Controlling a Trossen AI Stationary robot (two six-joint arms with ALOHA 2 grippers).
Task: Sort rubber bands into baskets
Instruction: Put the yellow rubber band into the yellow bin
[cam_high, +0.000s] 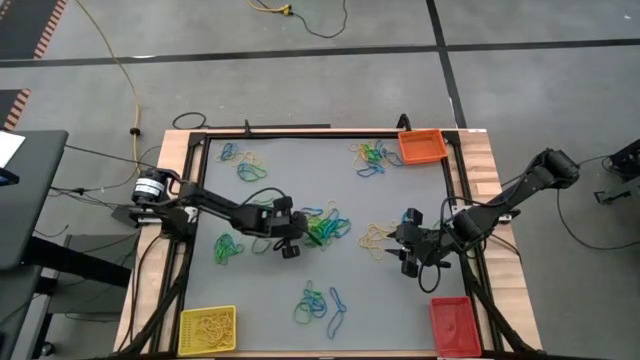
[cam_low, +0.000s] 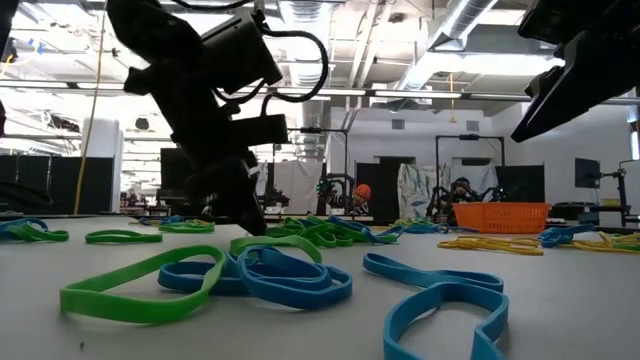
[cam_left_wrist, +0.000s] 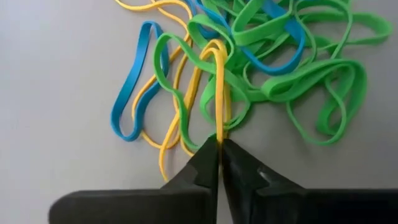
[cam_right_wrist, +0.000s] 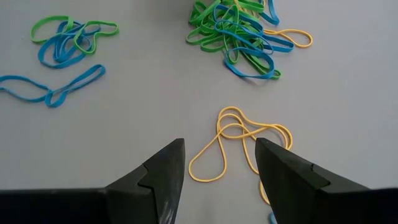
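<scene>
You are working over the grey table (cam_high: 270, 290), and the big mixed pile (cam_high: 322, 226) of green, blue and yellow bands at its centre is your landmark. The yellow basket (cam_high: 207, 329) is sitting well away from the pile at the near left corner, already holding yellow bands; the orange basket (cam_high: 421, 146) is at the far right corner and the red basket (cam_high: 454, 324) at the near right corner. Your left gripper (cam_left_wrist: 219, 144) is lying at the left edge of the pile with its fingers pressed together on a yellow band (cam_left_wrist: 219, 81), which is looping up through a green band (cam_left_wrist: 180, 87) and beside a blue band (cam_left_wrist: 132, 93). Since the yellow band is threading through that tangle, you are best lifting slowly and straight up, letting the green loops slide off before you swing toward the yellow basket; if a green one is riding along, give it a small shake over the pile rather than carrying it off. The left arm is reaching in from the table's left edge, stretched nearly level, wrist tipped down onto the pile. Your right gripper (cam_right_wrist: 219, 163) is hovering to the right of the pile with its fingers apart, straddling a loose cluster of yellow bands (cam_right_wrist: 239, 146), its arm bending in from the right edge.
</scene>
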